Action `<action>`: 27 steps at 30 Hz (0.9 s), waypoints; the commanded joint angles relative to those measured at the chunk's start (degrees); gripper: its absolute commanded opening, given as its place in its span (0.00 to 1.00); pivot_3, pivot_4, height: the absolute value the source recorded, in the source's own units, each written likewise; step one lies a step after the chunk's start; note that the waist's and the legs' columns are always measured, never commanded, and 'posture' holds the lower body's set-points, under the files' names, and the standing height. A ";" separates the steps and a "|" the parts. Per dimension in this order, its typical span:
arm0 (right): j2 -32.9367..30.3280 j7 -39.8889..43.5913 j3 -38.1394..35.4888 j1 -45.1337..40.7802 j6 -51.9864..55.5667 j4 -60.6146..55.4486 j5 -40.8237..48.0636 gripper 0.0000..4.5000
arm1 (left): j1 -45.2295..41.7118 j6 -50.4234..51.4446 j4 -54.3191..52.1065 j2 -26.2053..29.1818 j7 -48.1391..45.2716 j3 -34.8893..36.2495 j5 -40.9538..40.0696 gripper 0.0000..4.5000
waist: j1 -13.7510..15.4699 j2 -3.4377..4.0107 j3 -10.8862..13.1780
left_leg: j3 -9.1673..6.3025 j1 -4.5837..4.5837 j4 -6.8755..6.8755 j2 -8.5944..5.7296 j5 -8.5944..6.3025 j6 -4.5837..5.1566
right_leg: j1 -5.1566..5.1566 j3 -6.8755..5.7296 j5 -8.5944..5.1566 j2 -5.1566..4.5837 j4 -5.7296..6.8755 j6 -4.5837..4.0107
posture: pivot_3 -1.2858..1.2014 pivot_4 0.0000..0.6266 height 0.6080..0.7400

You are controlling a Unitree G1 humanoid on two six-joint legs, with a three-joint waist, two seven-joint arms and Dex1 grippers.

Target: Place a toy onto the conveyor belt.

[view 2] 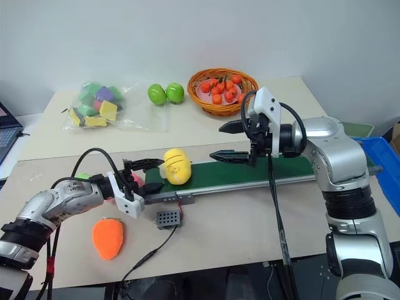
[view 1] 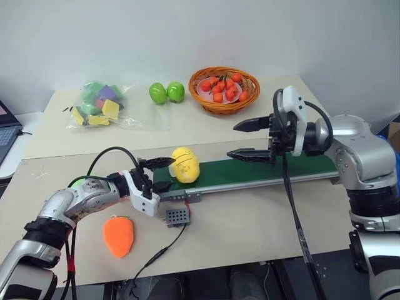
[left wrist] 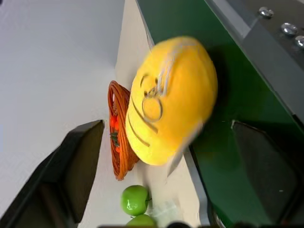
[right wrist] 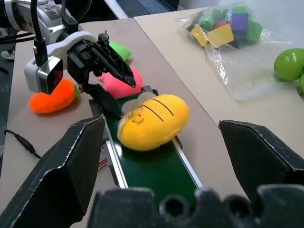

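Now, left pincer: released, jaws spread wide at the left end of the conveyor belt, one finger above and one below the level of the toy. No grip visible; the left wrist view shows clear gaps between both fingers and the plush.

Toy: yellow oval plush, stitched lines on its side, lying on the dark-green belt surface at its left end, just beside the left pincer's tips.

Right pincer: also released, jaws wide, hovering over the middle of the belt, pointing left, well apart from the toy.

Step in hand, by judgement: letting go and clearing away. Done well, the left pincer draws straight back to the left with jaws kept wide, so no fingertip drags the soft fabric off the belt edge.

Counter, near side: orange carrot plush, small grey box with cable. Far side: wicker basket, two green apples, bag of blocks.
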 commanded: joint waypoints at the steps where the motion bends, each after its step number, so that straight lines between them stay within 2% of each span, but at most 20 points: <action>1: -0.02 0.43 -0.67 -1.15 -1.66 -0.24 -0.06 1.00 | 2.94 13.28 -9.70 2.36 -13.69 3.81 -23.49 0.99 | -0.03 0.00 0.00 | 0.00 -0.03 0.02 0.01 -0.01 0.01 | -0.02 0.00 0.00 0.00 0.00 0.00 | 0.52 0.24 1.00; 4: -0.26 0.88 -0.83 -1.07 -2.03 0.26 -0.14 1.00 | 5.26 35.97 -17.30 4.54 -25.86 7.68 -42.88 0.99 | -0.15 0.01 0.00 | 0.00 -0.08 0.12 0.04 -0.03 0.05 | -0.05 0.01 0.00 -0.01 0.06 0.00 | 0.52 0.24 1.00; 5: -0.34 1.01 -0.89 -1.06 -2.16 0.45 -0.19 1.00 | 5.64 41.08 -19.16 5.30 -28.30 8.87 -46.56 0.99 | -0.24 0.01 0.01 | 0.00 -0.08 0.14 0.04 -0.05 0.09 | -0.05 0.02 0.00 0.00 0.10 0.01 | 0.52 0.24 1.00; 8: -1.35 1.04 -1.89 -0.50 -2.70 1.35 -0.71 1.00 | 6.57 62.17 -27.03 7.55 -31.16 13.26 -61.45 0.99 | -0.65 0.02 0.01 | 0.00 -0.06 0.16 0.03 -0.07 0.12 | -0.04 0.02 -0.01 0.04 0.12 0.01 | 0.52 0.24 1.00; 12: -3.46 1.04 -3.30 0.78 -3.06 1.47 -1.07 1.00 | 7.30 77.62 -34.97 8.45 -31.42 18.82 -74.42 0.99 | -0.84 0.00 0.03 | 0.00 -0.04 0.16 0.01 -0.10 0.18 | -0.02 -0.03 -0.01 0.03 0.09 0.02 | 0.52 0.24 1.00; 22: -8.60 1.37 -8.33 3.03 -1.30 -0.94 1.08 1.00 | 3.62 86.74 -34.42 4.98 -32.76 23.50 -79.53 0.99 | -1.16 0.03 0.05 | 0.18 0.19 0.14 0.04 -0.10 0.14 | 0.14 0.06 0.00 0.04 0.04 0.00 | 0.52 0.24 1.00; 27: -8.59 0.57 -10.13 3.74 0.20 -2.04 2.93 1.00 | -1.36 87.57 -30.48 2.88 -32.40 21.93 -76.23 0.99 | -0.81 0.03 0.05 | 0.18 0.18 0.15 0.06 -0.10 0.13 | 0.16 0.05 0.00 0.05 0.02 0.00 | 0.52 0.24 1.00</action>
